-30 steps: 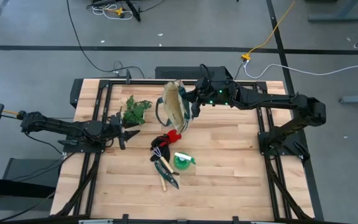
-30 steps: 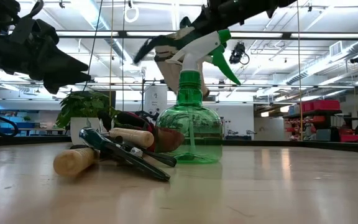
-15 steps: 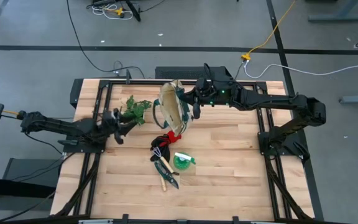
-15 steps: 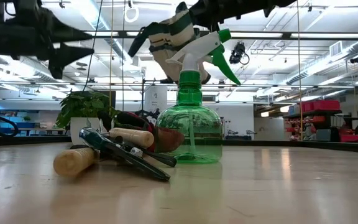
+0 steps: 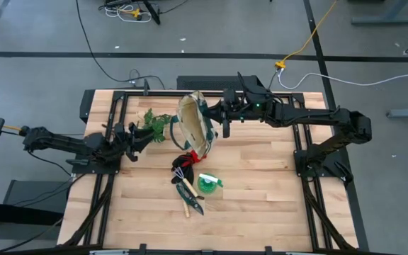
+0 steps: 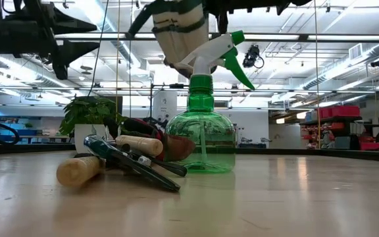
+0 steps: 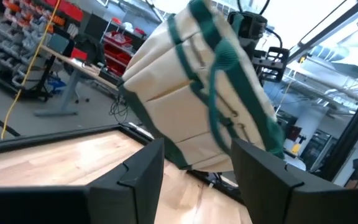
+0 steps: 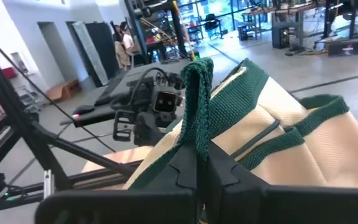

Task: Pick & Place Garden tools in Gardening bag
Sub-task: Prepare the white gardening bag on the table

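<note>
- Over the last second our right claw [image 5: 218,119] has carried the gardening bag [image 5: 193,125] further up and a little toward the left arm; in the low view the bag [image 6: 179,33] now hangs higher but still beside and behind the sprayer head.
- Our right claw is closed on one of the bag's green loop handles [image 8: 197,106], so the bag dangles from that strap, tilted, well off the surface.
- Our left claw [image 5: 139,137] has risen and turned beside the plant sprig [image 5: 154,125] to point at the bag; its fingers stand apart and hold nothing, with the bag's side directly ahead of them in the left wrist view.
- We judge this as a handover or a two-arm opening of the bag: the left claw looks lined up to take the canvas or a handle so the mouth can be held open.
- No tool is in the bag yet. The red-and-black glove [image 5: 185,161], the green spray bottle [image 6: 201,138], the wooden-handled rake [image 6: 84,166] and the pruning shears [image 6: 133,164] lie clustered on the surface [image 5: 261,191] below the bag.
- The surface is pale wooden planking in a black frame; beyond it is a bright workshop with shelving, red bins and ceiling lights.
</note>
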`<control>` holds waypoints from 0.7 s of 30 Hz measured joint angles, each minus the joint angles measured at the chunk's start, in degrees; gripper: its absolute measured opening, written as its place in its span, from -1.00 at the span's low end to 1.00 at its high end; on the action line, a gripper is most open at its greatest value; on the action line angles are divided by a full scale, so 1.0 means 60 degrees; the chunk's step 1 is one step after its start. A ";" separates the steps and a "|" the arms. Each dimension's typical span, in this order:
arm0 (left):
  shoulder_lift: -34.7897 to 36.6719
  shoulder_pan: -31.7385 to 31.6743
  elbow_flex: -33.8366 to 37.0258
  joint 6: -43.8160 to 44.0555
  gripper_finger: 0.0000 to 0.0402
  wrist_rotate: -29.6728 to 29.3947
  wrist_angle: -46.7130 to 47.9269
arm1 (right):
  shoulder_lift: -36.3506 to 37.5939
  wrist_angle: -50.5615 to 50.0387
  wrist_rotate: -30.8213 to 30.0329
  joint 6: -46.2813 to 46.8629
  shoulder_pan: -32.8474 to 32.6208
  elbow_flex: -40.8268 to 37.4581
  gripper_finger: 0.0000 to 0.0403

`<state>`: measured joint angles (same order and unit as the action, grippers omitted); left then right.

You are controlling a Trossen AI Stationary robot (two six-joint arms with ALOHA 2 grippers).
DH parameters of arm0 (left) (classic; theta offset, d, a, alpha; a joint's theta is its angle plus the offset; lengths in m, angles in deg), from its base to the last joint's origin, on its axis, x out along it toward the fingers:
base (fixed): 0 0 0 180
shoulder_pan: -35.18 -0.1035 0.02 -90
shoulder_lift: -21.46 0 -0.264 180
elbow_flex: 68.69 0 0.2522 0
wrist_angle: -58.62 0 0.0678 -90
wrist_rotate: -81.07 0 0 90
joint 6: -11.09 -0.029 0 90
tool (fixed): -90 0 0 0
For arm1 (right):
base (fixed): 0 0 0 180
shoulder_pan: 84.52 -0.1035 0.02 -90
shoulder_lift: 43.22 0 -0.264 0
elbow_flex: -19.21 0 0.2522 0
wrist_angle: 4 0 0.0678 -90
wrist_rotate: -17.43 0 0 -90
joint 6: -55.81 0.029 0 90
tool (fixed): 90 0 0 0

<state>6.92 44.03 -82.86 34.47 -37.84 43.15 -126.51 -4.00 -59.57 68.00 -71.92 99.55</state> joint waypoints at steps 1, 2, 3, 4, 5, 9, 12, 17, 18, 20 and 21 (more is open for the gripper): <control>-0.0094 0.0000 0.0000 0.0059 -0.04 0.0002 -0.0125 | 0.0000 -0.0004 0.0010 -0.0004 0.0000 0.0000 -0.99; -0.0226 0.0000 0.0000 0.0150 -0.04 0.0000 -0.0257 | 0.0000 -0.0007 0.0013 0.0000 0.0003 0.0000 -0.99; -0.0374 0.0000 0.0000 0.0250 -0.04 0.0000 -0.0359 | 0.0000 -0.0008 0.0013 0.0000 0.0004 0.0000 -0.99; -0.0530 0.0000 0.0000 0.0256 -0.04 0.0000 -0.0503 | 0.0000 -0.0005 0.0011 0.0000 0.0004 0.0000 -0.99; -0.0700 0.0000 -0.0001 0.0255 -0.04 0.0003 -0.0752 | 0.0000 -0.0004 0.0011 0.0000 0.0004 0.0000 -0.99; -0.1443 0.0000 -0.0138 0.0250 -0.04 0.0000 -0.1087 | 0.0000 0.0008 0.0006 -0.0004 0.0007 0.0000 -0.99; -0.2001 -0.0008 -0.0486 0.0249 -0.04 -0.0016 -0.1210 | 0.0000 0.0015 0.0002 -0.0040 0.0004 0.0000 -0.99; -0.2964 -0.0011 -0.1141 0.0247 -0.04 -0.0037 -0.1180 | 0.0000 0.0015 -0.0005 -0.0040 0.0007 0.0000 -0.99; -0.3162 -0.0011 -0.1272 0.0250 -0.04 -0.0040 -0.1193 | 0.0000 0.0015 -0.0008 -0.0040 0.0007 0.0000 -0.99; -0.3571 -0.0008 -0.1485 0.0192 -0.04 -0.0085 -0.1214 | 0.0000 0.0016 -0.0008 -0.0044 0.0004 0.0000 -0.99; -0.3773 -0.0009 -0.1570 0.0178 -0.04 -0.0166 -0.1195 | 0.0000 0.0015 -0.0008 -0.0044 0.0007 0.0000 -0.99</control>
<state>-15.72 43.97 -92.28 35.54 -38.83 35.98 -126.51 -3.91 -59.62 67.73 -71.87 99.55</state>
